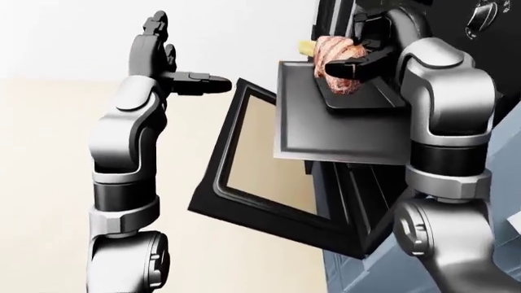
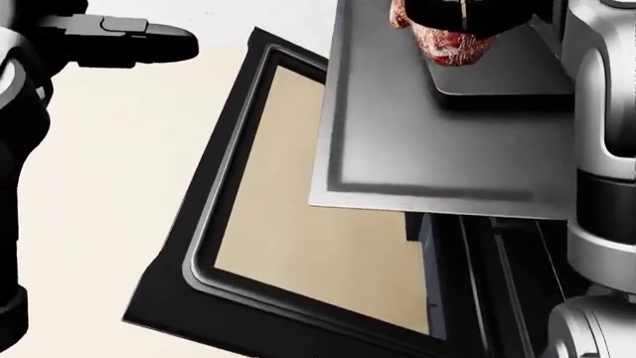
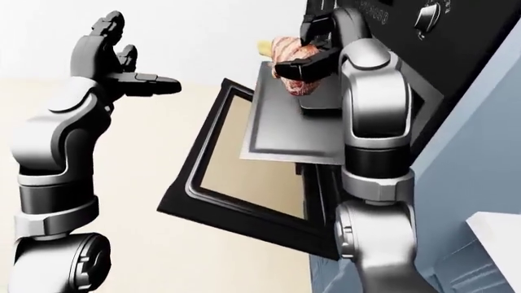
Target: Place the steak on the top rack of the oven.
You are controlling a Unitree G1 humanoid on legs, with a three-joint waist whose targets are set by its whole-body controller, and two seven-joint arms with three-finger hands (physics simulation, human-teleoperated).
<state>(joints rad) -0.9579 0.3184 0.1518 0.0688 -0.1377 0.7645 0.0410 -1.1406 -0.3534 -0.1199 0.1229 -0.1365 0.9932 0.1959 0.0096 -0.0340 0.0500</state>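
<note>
A raw, red marbled steak [image 1: 335, 56] hangs in my right hand [image 1: 363, 58], whose black fingers are shut round it. It is held just above a small dark tray [image 1: 364, 102] lying on the grey top rack [image 1: 342, 137], which is pulled out of the oven. Below the rack the black oven door [image 1: 269, 215] hangs open, its glass pane tilted toward the view's left. My left hand [image 1: 184, 68] is raised at the upper left, well clear of the oven, fingers spread and open. In the head view the steak [image 2: 452, 43] shows at the top edge over the rack [image 2: 427, 160].
Oven knobs [image 3: 427, 18] sit on the black panel at the top right. A blue-grey cabinet face [image 3: 476, 152] runs down the right side, with a white corner [image 3: 498, 235] lower right. Beige floor [image 1: 49, 183] lies left of the door.
</note>
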